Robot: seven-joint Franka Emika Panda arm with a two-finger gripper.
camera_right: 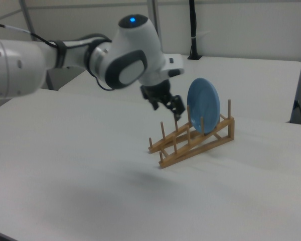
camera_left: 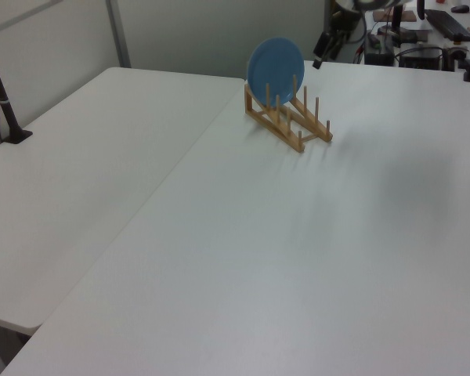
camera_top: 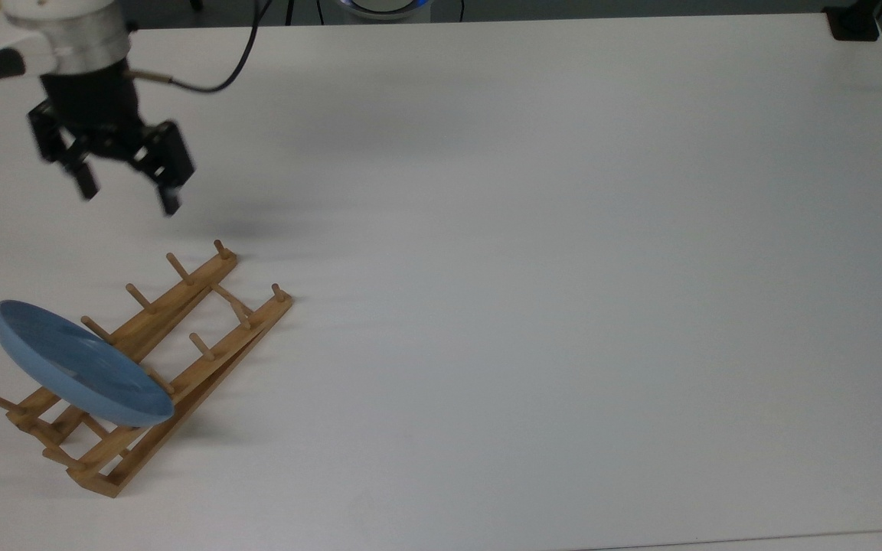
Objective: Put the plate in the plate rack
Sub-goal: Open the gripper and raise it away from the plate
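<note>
Across the top view, the white table [camera_top: 563, 268] carries the plate rack [camera_top: 181, 337] at about 8 o'clock of the frame, its long axis running from 7 o'clock to 1 o'clock. The plate [camera_top: 77, 363] stands on edge in the rack, seated between pegs toward the rack's 7 o'clock end and leaning, its rim resting on the rails. The gripper [camera_top: 129, 195] hangs at 11 o'clock of the frame, well apart from plate and rack, at roughly 10 o'clock from the rack's far end. Its two black fingers [camera_top: 171, 200] are spread wide with nothing between them. A black cable [camera_top: 211, 80] loops from the wrist.

On the left view, the rack [camera_left: 288, 117] sits at 12 o'clock of the frame on the table [camera_left: 298, 258], with the plate [camera_left: 275, 69] upright at its far end, face toward the camera. The gripper [camera_left: 321, 56] hangs just at 3 o'clock of the plate, clear of it.

On the right view, the rack [camera_right: 193, 140] lies at centre, sloping up toward 3 o'clock. The plate [camera_right: 203, 106] stands in the raised end. The gripper [camera_right: 171, 104], fingers parted and empty, hangs at 9 o'clock of the plate, near it and apart from it, above the rack's lower pegs.
</note>
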